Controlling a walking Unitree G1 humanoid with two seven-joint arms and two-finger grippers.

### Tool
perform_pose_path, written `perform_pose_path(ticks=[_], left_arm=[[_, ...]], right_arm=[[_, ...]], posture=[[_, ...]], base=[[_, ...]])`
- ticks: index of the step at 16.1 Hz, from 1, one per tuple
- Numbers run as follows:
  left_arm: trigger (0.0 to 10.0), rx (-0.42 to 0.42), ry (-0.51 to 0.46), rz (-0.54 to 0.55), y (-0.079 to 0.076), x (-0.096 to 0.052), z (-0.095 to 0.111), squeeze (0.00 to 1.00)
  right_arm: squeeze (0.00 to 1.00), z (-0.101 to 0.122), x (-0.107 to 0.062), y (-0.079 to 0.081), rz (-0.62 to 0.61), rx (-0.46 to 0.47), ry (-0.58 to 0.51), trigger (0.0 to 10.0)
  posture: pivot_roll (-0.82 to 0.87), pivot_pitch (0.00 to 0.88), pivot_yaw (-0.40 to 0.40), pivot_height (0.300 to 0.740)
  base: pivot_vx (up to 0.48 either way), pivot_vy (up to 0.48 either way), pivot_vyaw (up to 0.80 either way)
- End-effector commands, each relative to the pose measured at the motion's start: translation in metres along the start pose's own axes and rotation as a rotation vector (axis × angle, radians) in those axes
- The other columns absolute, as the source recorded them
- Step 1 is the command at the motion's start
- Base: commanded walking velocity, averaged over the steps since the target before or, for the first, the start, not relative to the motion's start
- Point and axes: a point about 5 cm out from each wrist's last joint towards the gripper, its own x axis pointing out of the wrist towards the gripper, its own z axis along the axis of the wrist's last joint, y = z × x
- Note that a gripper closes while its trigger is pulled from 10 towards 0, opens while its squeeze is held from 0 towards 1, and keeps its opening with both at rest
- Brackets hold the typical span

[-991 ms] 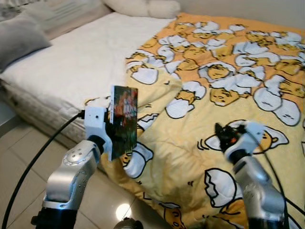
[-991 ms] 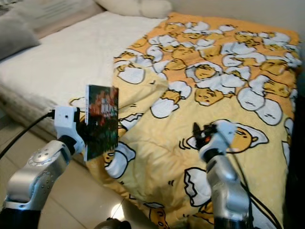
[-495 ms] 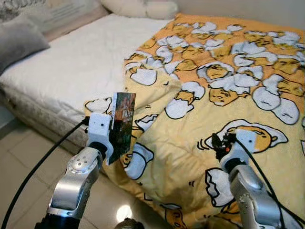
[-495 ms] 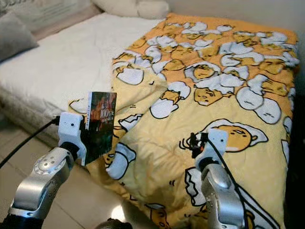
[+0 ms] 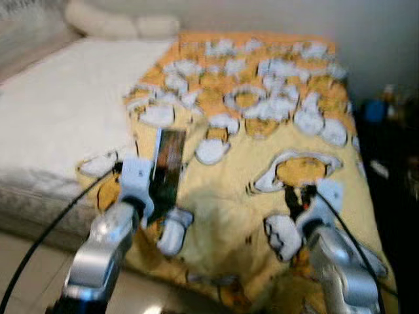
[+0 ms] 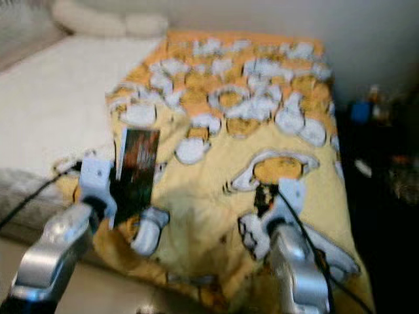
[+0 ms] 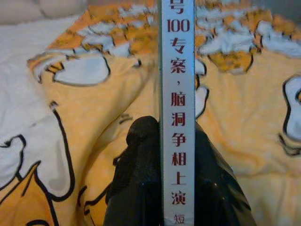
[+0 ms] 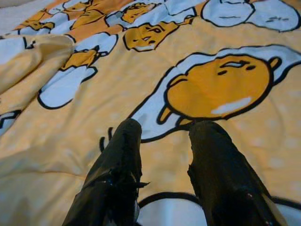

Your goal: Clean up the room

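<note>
Gripping the book [image 7: 176, 94] upright by its spine, your left claw [image 7: 169, 155] has both fingers clamped on it above the yellow egg-print quilt [image 5: 249, 170] at the bed's [image 5: 59, 124] near edge. Your right claw [image 8: 162, 165] hovers over the quilt with its fingers apart (nothing between them).

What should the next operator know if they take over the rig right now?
Left gripper: shut on the book, held upright above the yellow egg-print blanket, fingers clamping either side of its spine.
Right gripper: open, holding nothing, just above the blanket.
The blanket lies rumpled across the bed, hanging over the near edge.
Done: book picked up.
Left: find a place to set the book down; the blanket is not straightened. Head views are blurred, so the camera is probably moving.
</note>
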Motion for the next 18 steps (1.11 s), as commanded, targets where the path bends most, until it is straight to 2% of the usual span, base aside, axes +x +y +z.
perform_pose_path(ticks=[1,14,16,18], left_arm=[[10.0,0.019,-0.027,0.02,0.0068,-0.0015,0.0067,0.0],[10.0,0.029,-0.019,0.025,0.0108,0.003,0.0081,0.0],[10.0,0.027,-0.016,0.027,0.0091,0.0026,0.007,0.0],[10.0,0.015,-0.013,0.036,0.0088,0.0027,0.0064,0.0]], right_arm=[[0.0,0.0021,-0.0003,0.0021,0.007,0.005,-0.004,10.0],[0.0,0.0039,-0.0018,0.0003,-0.009,0.016,0.002,10.0],[0.0,0.0039,-0.001,-0.0009,-0.007,0.008,0.002,10.0],[0.0,0.0075,0.0022,-0.0004,0.002,-0.037,-0.016,10.0]], posture=[[-0.02,0.0,0.084,0.74],[-0.02,0.0,0.092,0.74],[-0.02,0.0,0.087,0.74],[-0.01,0.0,0.081,0.74]], base=[[0.0,0.356,-0.68],[0.0,0.393,-0.67],[0.0,0.441,0.0],[0.0,0.441,0.0]])
